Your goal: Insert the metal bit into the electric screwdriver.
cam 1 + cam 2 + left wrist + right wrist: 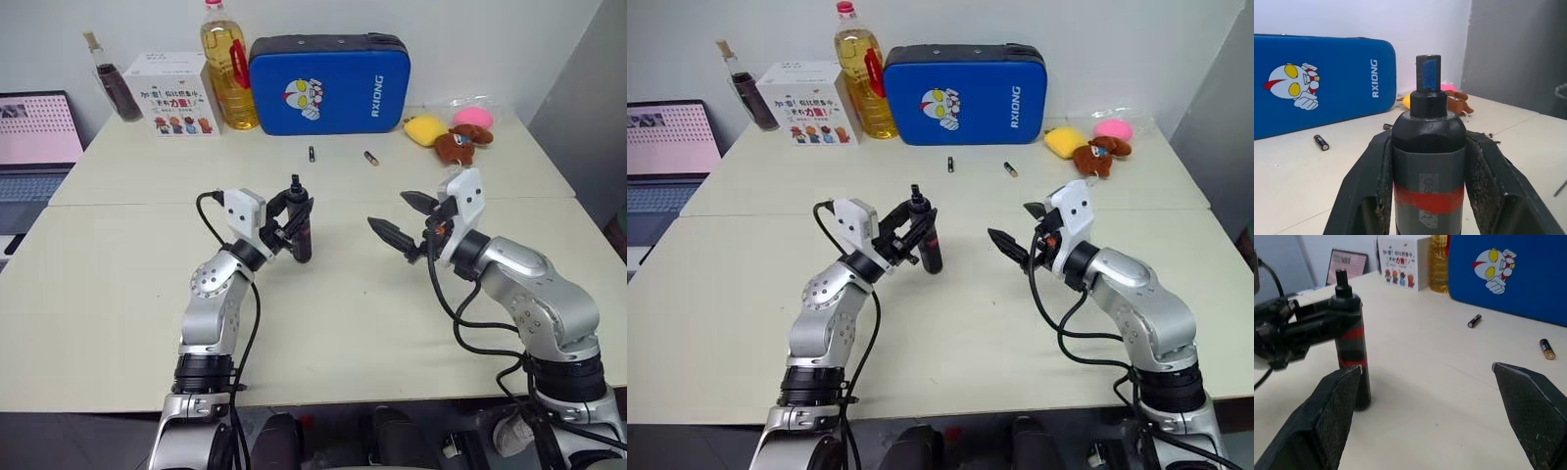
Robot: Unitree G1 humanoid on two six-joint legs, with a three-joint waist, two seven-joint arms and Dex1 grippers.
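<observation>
The electric screwdriver is upright, dark with a red band, its narrow black nose pointing up. My left gripper is shut on its body around the red band. Its lower end sits at or just above the table; I cannot tell which. My right gripper hangs open a short way to the right of the screwdriver, facing it, with nothing between its fingers. A thin dark line lies at the edge of the left wrist view; I cannot tell whether it is the metal bit.
Two small batteries lie on the far table. Behind them stand a blue case, an oil bottle, a white box and a dark bottle. Plush toys sit far right, a laptop far left.
</observation>
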